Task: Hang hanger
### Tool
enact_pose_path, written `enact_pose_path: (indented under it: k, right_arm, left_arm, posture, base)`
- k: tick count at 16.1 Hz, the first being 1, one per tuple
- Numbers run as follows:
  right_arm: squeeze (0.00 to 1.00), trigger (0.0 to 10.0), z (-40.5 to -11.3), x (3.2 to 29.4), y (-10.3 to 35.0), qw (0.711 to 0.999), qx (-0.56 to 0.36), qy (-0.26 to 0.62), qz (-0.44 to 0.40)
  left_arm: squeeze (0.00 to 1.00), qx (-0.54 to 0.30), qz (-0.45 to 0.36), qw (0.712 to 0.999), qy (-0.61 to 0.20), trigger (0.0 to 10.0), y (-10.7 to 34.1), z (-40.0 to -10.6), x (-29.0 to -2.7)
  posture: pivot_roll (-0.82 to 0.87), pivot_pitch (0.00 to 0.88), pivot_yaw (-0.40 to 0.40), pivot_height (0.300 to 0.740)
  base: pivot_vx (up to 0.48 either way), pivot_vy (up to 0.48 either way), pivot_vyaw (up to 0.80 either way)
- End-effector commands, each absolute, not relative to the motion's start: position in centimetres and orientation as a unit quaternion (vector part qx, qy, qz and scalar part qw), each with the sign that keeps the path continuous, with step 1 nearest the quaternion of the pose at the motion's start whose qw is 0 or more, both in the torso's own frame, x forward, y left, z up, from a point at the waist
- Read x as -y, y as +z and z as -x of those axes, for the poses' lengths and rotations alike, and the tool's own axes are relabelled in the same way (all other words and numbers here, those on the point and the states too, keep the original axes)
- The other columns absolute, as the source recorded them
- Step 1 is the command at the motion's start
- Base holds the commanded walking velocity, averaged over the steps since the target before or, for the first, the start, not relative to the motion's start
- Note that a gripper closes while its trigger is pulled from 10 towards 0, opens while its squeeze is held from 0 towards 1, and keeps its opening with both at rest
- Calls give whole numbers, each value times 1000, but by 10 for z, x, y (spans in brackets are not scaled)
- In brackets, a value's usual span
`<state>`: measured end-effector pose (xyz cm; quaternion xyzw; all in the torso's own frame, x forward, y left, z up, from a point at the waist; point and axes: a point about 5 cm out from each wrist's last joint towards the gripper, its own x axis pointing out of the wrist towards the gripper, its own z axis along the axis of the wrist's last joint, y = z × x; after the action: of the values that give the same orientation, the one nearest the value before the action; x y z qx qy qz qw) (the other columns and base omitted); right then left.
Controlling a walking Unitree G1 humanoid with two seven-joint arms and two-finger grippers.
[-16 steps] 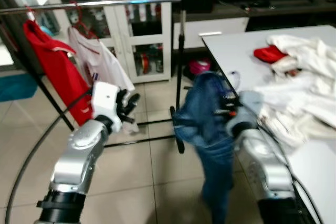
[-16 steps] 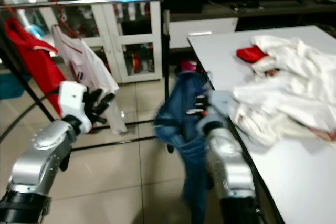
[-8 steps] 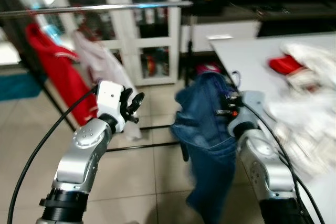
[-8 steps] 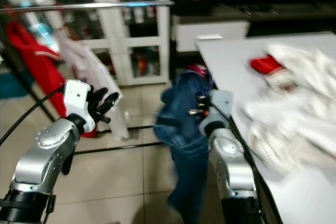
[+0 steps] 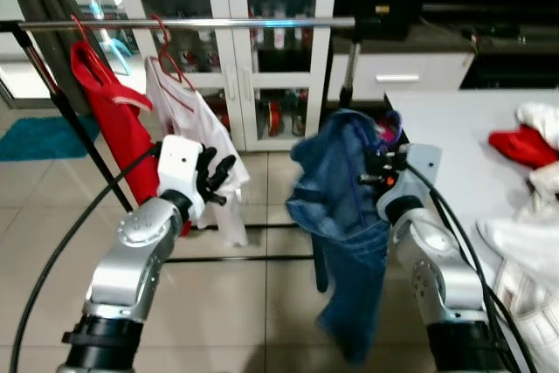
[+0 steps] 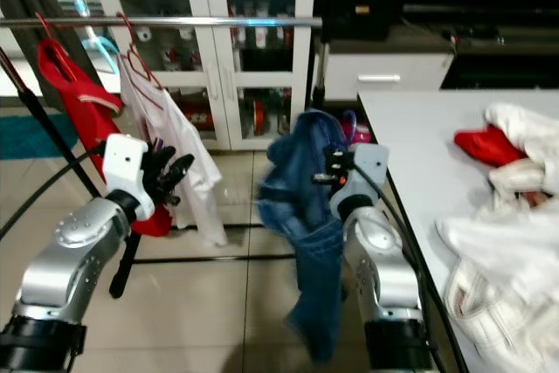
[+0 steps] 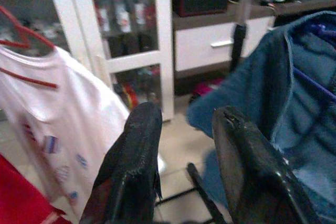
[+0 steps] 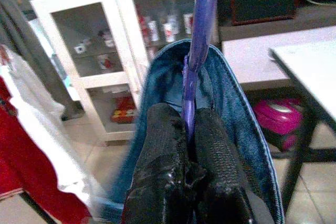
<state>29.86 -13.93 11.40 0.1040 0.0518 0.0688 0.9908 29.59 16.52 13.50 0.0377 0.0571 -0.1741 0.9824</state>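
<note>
Tiled floor (image 5: 262, 303); white glass-door cabinet (image 5: 262, 50) behind clothes rail (image 5: 218, 22); white desk (image 6: 410, 146) to right, piled with white laundry (image 6: 498, 251). Rail carries red shirt (image 5: 109, 120), white shirt (image 5: 188, 120). Since a second ago, view swung left and sharpened. Right gripper (image 8: 186, 124) fingers clamped on purple hanger (image 8: 202, 14) carrying blue jeans (image 5: 345, 207), below rail. Left gripper (image 7: 186, 129) fingers parted, empty.
</note>
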Motion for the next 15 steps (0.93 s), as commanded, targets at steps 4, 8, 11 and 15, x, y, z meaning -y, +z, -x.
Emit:
enact_pose_path:
  k: [4, 8, 11, 15]
  right_arm:
    - [0, 10000, -301, 128, 123, 992, -32, 99, -73]
    - [0, 10000, -303, 130, 129, 994, -15, 87, -65]
    - [0, 10000, -303, 136, 139, 997, 16, 72, -18]
    - [0, 10000, -307, 136, 150, 997, 39, 64, -28]
  left_arm:
    - [0, -49, -53, 983, -169, 10000, 141, -297, -172]
    - [0, -49, -57, 982, -172, 10000, 142, -298, -172]
    - [0, -51, -62, 980, -181, 10000, 142, -298, -170]
    - [0, -51, -79, 976, -196, 10000, 142, -296, -167]
  posture:
    - [-62, 0, 15, 740]
    - [-66, 0, 27, 740]
    - [-72, 0, 35, 740]
    - [-57, 0, 15, 740]
  base:
    - [360, 0, 200]
    - [364, 0, 400]
    - [364, 0, 0]
    - [366, 0, 0]
